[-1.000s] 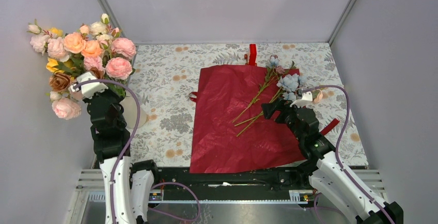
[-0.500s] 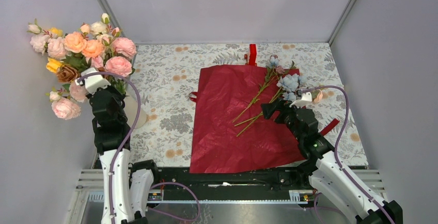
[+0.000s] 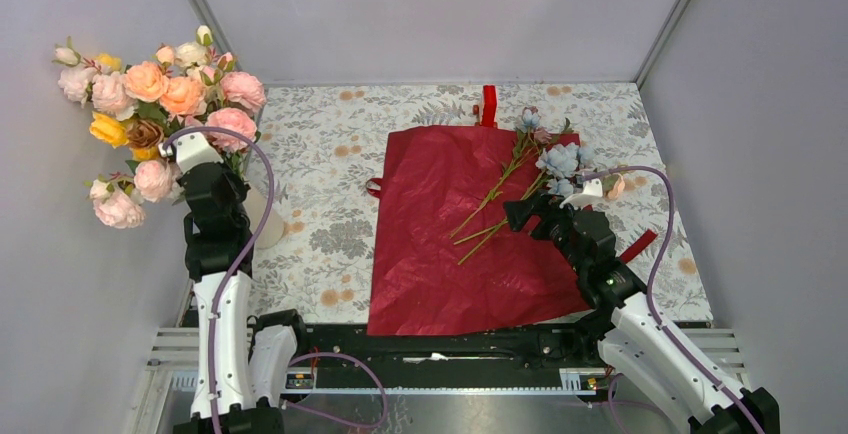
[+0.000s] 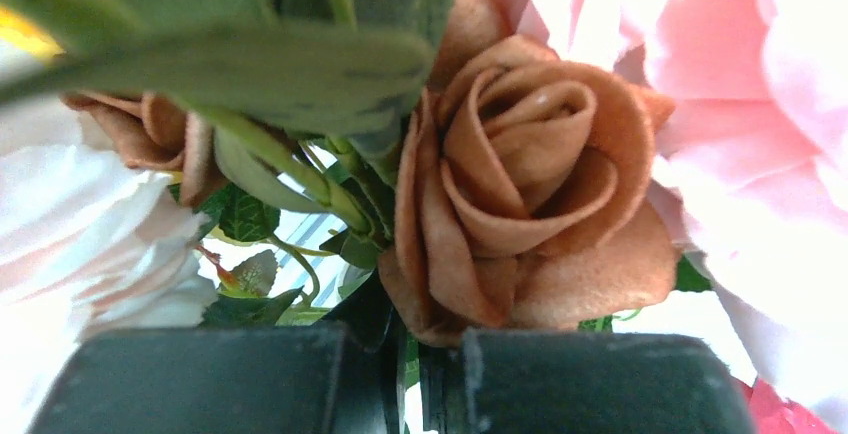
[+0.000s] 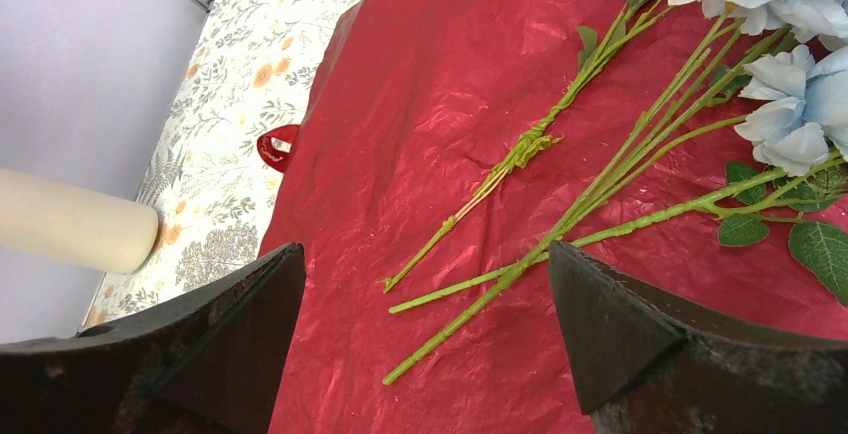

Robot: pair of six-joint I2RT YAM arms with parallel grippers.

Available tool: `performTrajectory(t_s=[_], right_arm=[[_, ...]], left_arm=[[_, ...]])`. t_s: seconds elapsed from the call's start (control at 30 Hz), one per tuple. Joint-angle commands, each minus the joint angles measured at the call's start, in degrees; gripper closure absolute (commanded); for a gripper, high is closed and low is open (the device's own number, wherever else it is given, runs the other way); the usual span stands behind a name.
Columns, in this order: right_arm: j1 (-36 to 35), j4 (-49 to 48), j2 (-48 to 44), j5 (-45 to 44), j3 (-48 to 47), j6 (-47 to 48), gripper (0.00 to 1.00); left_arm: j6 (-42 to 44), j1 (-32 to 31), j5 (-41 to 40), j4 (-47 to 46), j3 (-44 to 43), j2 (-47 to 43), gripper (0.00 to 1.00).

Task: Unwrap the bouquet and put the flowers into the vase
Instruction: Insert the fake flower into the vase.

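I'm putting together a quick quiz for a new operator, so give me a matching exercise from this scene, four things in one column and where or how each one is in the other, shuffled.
Things
1. vase
2. left hand
3. flowers
4. right hand

Place or state
A. lying loose on the red paper
B. open, over the green stems
C. on the patterned cloth, off the paper
D. closed on a stem in the rose bunch

Pairs: 1-C, 2-D, 3-A, 4-B

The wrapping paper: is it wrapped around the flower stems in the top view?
No, the wrapping paper lies spread out flat, and the flowers rest loose on top of it.
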State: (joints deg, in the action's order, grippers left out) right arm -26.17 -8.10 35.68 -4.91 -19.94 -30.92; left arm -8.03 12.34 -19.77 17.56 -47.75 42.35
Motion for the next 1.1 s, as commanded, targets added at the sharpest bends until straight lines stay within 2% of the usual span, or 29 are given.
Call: performTrajectory(t_s=[0.0, 0.23, 0.7, 0.8, 0.87, 1.07], right_arm=[[0.3, -2.4, -0.5, 0.4, 0.4, -0.1, 0.03], [0.4, -1.8, -0.6, 0.3, 0.0, 0.2, 0.03], [0.3, -0.6, -1.5, 0.2, -0.5, 0.5, 0.03], [0.5, 0.0, -2.0, -0.1, -0.5, 0.7, 0.03], [0.3, 0.5, -2.3, -0.1, -0.7, 1.0, 0.03], [0.3, 1.6, -2.8, -0.2, -1.1, 1.6, 0.03]], left_arm=[[-0.5, 0.2, 0.4, 1.0, -1.5, -1.8, 0.98], [-1.2, 0.2, 0.5, 2.3, -2.2, -3.6, 0.70], [-4.3, 0.2, 2.6, 6.9, -2.2, -7.5, 0.25], [-4.6, 0.1, 3.0, 7.8, -2.0, -8.5, 0.12], [-5.1, 0.1, 4.0, 9.2, -2.2, -8.8, 0.08], [-6.8, 0.1, 5.8, 11.2, -0.5, -10.7, 0.05]])
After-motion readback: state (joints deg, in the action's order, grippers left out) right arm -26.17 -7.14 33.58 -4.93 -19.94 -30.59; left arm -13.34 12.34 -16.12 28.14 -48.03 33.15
